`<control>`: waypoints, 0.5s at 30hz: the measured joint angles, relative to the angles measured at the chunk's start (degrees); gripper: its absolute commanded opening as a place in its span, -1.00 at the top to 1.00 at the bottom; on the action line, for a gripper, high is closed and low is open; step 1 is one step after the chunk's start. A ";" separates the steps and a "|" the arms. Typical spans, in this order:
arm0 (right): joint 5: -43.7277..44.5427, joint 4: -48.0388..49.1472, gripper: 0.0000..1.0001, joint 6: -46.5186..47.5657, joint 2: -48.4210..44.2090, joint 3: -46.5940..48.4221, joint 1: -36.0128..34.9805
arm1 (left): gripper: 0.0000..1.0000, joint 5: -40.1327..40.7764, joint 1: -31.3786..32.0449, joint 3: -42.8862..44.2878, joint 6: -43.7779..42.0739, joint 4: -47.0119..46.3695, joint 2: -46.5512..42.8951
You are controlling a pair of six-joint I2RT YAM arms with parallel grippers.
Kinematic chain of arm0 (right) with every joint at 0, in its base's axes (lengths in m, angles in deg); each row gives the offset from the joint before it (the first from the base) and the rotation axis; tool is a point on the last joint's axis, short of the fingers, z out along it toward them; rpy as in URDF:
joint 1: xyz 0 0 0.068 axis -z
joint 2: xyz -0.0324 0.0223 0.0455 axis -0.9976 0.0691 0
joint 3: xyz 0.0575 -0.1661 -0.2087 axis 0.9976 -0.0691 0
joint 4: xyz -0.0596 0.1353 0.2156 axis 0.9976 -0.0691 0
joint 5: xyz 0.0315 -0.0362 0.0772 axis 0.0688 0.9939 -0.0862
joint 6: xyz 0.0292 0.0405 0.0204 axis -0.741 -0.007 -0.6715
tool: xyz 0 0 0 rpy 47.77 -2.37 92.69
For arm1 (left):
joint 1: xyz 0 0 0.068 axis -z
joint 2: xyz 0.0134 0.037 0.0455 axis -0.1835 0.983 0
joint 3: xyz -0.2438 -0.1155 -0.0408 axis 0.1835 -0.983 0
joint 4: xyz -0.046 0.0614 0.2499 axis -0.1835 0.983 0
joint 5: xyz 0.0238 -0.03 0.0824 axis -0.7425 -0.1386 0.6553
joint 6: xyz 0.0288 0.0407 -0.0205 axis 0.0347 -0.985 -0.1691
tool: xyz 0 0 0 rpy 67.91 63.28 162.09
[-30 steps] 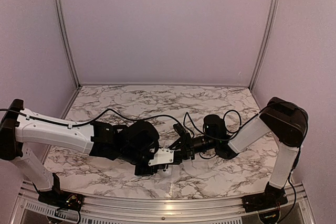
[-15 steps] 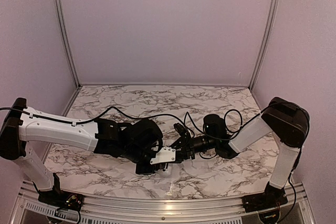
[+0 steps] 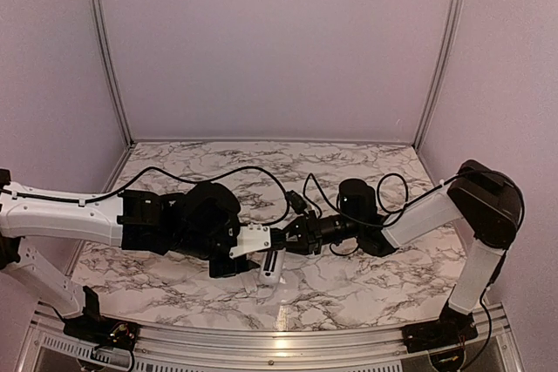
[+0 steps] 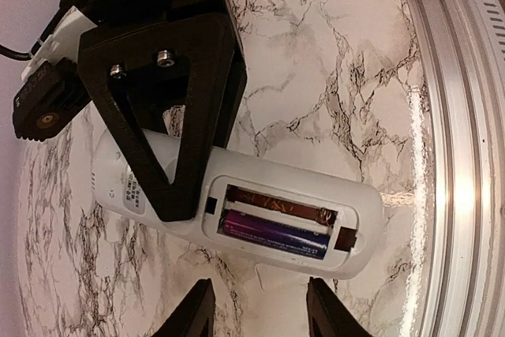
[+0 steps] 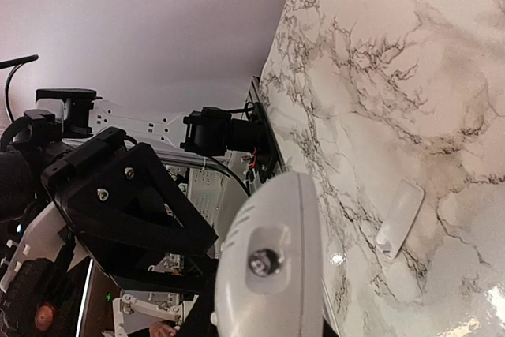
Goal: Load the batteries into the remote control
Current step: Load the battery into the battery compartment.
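- We find right claw (image 3: 281, 243) closed on remote control (image 4: 268, 173), clamping end away from battery bay.
- Battery bay side of remote control faces left wrist camera.
- Bay uncovered: we see orange battery (image 4: 276, 204) and dark battery (image 4: 272, 234) seated side by side inside.
- Left claw (image 4: 260, 307) open, fingers apart just beside remote control, gripping nothing.
- Small white flat piece (image 5: 400, 215) lies on marble worktop (image 3: 366, 172), apart from remote control.

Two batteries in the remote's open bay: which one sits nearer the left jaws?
The dark purple-blue battery. The orange-brown battery lies alongside it, on the side farther from the left jaws.
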 measured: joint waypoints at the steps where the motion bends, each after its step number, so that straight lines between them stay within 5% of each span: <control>1: -0.07 -0.11 1.00 0.42 -0.22 0.17 0.00 | -0.01 0.24 -0.11 -0.87 0.44 -0.70 -1.40; 6: -0.11 -0.92 1.00 2.12 -0.59 0.22 0.13 | -0.43 1.77 -0.22 -5.42 2.67 -5.46 -8.28; 8: -0.04 -0.85 1.00 2.69 -0.72 0.22 0.50 | -0.95 3.28 -0.26 -8.46 5.03 -8.41 -11.89; 15: 1.44 -1.75 1.00 7.78 -6.12 0.07 1.49 | -0.98 8.17 -1.77 -19.65 23.82 -22.71 -22.36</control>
